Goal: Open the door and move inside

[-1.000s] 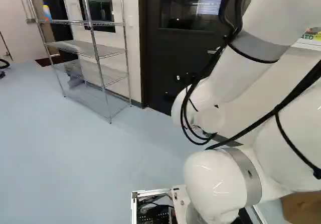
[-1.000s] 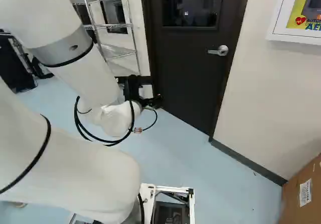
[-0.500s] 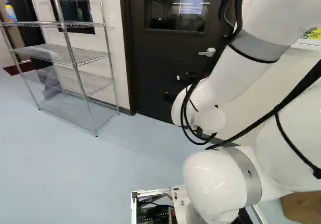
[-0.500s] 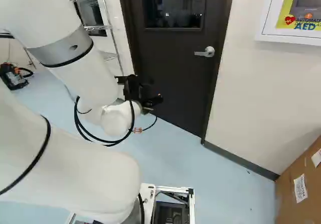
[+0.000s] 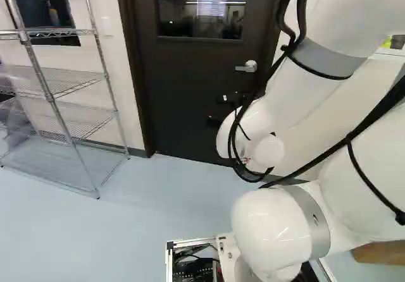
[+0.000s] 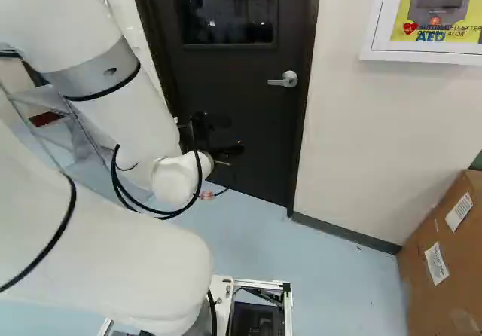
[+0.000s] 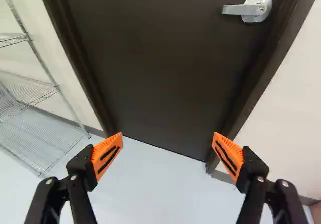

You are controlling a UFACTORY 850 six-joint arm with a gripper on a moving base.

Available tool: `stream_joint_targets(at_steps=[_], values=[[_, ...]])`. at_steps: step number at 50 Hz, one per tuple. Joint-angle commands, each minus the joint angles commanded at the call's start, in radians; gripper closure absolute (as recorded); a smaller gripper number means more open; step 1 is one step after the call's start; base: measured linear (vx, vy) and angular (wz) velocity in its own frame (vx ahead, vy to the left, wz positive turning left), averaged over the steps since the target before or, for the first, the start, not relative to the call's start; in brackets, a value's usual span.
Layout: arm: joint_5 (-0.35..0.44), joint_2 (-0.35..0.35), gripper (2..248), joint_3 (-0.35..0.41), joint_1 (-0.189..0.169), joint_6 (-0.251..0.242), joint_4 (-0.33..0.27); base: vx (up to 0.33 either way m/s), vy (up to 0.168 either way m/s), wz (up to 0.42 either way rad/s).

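The black gripper [image 6: 218, 144] hangs in front of the dark door [image 6: 233, 87] in the right base view, apart from the lever handle [image 6: 285, 80], which is above and to its right there. In the wrist view the gripper [image 7: 167, 156] has its two orange-padded fingers spread wide with nothing between them. Ahead of them stands the door [image 7: 160, 68], closed in its frame, and its silver handle [image 7: 251, 8] lies beyond the right finger. The left base view also shows the handle [image 5: 247, 66], left of the arm.
A wire shelf rack [image 5: 57, 83] stands left of the door. Right of the door in the right base view, a white wall cabinet [image 6: 369, 53] hangs above a cardboard box [image 6: 444, 268] on the floor. Wall lies on both sides of the door frame.
The base has turned right and come somewhat nearer the door, so rack, door and wall cabinet shift left in both base views. The arm keeps its pose over its lowest joint.
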Motion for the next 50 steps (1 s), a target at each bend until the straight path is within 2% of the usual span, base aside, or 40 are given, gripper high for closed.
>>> stream_joint_targets(at_steps=[50], values=[[0.0,0.0,3,0.0,0.0,0.0,0.0,0.119,0.078,-0.349]])
